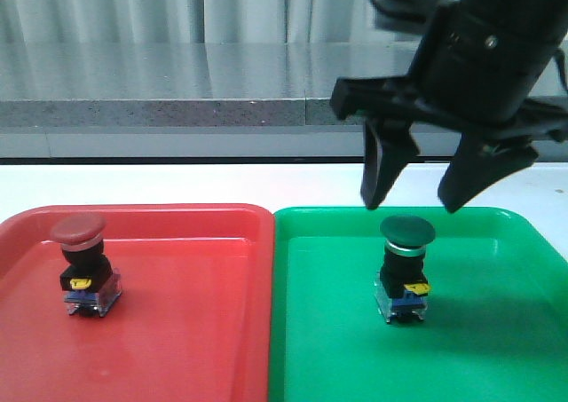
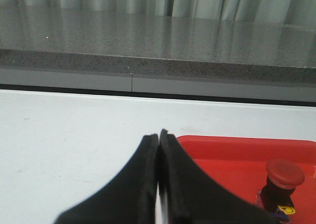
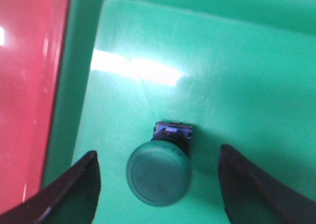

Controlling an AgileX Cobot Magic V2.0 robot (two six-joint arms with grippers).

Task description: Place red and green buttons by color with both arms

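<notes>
The green button stands upright in the green tray. My right gripper hangs open just above it, fingers apart on either side of the cap, not touching. In the right wrist view the green cap lies between the spread fingers. The red button stands upright in the red tray, at its left. My left gripper is shut and empty, over the white table beside the red tray's corner; the red button shows to one side. The left arm is out of the front view.
The two trays sit side by side on a white table. A grey counter ledge and curtains run along the back.
</notes>
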